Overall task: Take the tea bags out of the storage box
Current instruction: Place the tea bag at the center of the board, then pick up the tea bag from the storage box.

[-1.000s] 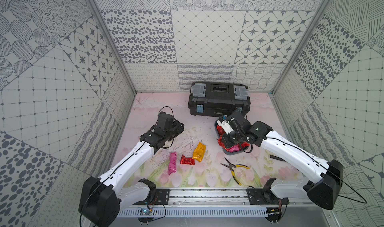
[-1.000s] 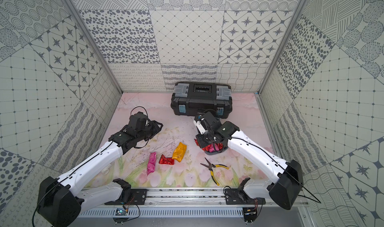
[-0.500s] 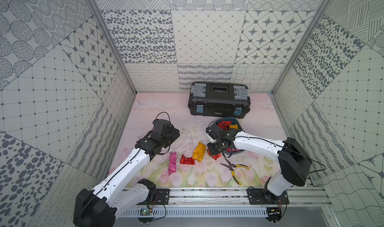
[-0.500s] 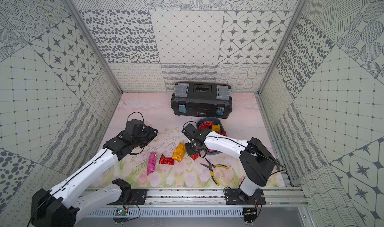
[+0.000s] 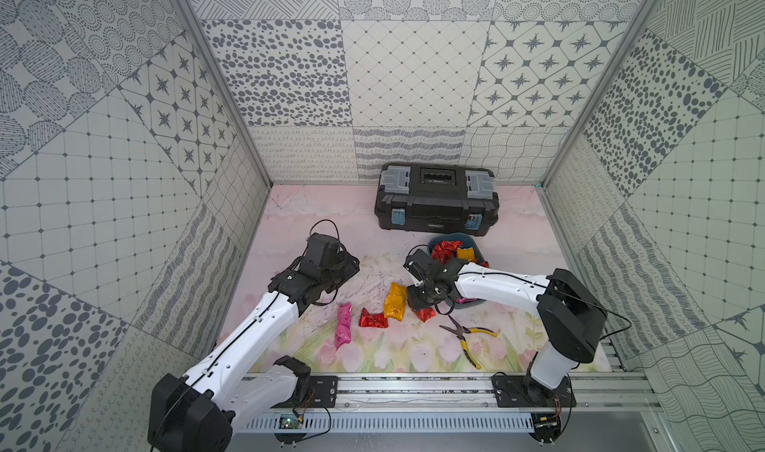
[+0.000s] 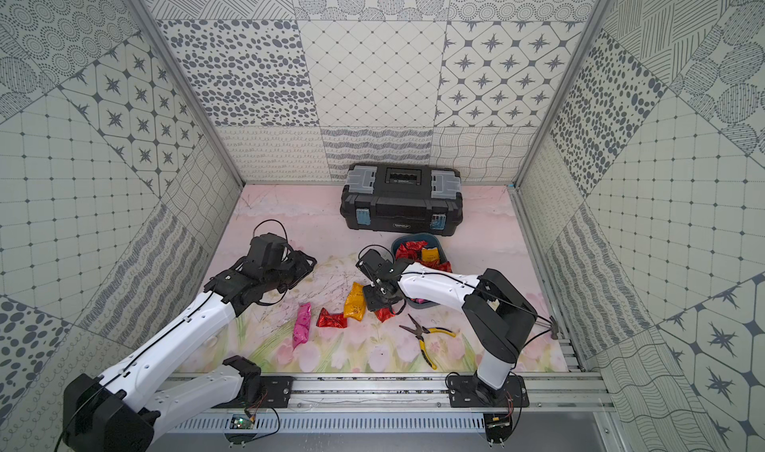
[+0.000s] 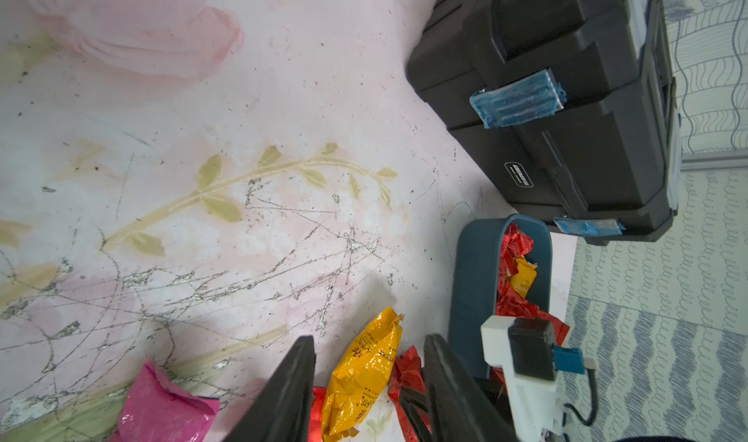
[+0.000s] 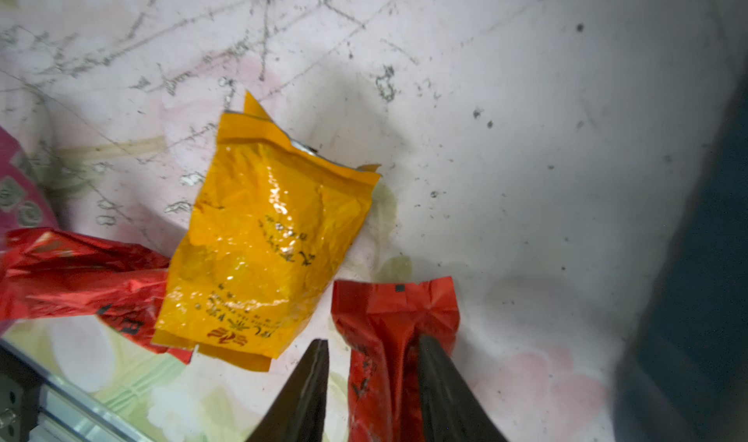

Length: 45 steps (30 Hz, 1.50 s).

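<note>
The teal storage box sits in front of the toolbox and holds several red tea bags and a yellow one. On the table to its left lie a pink bag, a red bag, a yellow bag and another red bag. My right gripper is open low over that last red bag, which lies between its fingers, one finger touching it. My left gripper hangs open and empty left of the bags, above the table.
A large black toolbox stands at the back. Yellow-handled pliers lie near the front, right of the bags. The metal rail runs along the front edge. Patterned walls close in three sides.
My right gripper came from the storage box to the table beside the yellow bag, carrying a red bag, and then opened on it. The left arm drew back slightly.
</note>
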### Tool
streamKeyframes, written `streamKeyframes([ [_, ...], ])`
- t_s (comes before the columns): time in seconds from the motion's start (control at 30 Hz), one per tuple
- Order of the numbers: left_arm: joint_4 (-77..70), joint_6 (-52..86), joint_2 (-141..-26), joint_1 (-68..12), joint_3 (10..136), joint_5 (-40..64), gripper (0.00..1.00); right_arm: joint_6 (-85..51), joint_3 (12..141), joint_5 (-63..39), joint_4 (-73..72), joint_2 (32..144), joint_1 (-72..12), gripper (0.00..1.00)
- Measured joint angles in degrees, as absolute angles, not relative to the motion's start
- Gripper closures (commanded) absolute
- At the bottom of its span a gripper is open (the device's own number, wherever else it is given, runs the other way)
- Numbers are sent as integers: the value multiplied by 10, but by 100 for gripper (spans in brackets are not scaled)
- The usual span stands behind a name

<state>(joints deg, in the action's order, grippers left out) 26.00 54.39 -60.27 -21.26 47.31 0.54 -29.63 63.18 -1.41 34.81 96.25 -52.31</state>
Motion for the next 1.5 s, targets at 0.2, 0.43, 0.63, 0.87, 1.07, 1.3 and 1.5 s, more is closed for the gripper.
streamKeyframes([
  [0.2, 240, 506, -615, -219, 479, 58, 49, -297, 643, 4, 386, 863, -497, 56],
  [0.43, 230, 475, -657, -311, 517, 67, 47, -312, 645, 14, 439, 764, -368, 56],
  [0.63, 216, 469, -736, -408, 577, 33, 47, -297, 628, -12, 468, 727, -273, 55],
  [0.87, 206, 502, -840, -479, 645, -6, 47, -253, 604, -101, 484, 728, -238, 52],
  [1.07, 180, 577, -893, -499, 646, -16, 47, -218, 582, -172, 487, 755, -248, 50],
  [1.3, 157, 634, -910, -505, 640, -27, 47, -199, 576, -174, 489, 805, -275, 54],
  [1.5, 138, 662, -900, -505, 615, -36, 47, -194, 576, -146, 482, 825, -289, 65],
])
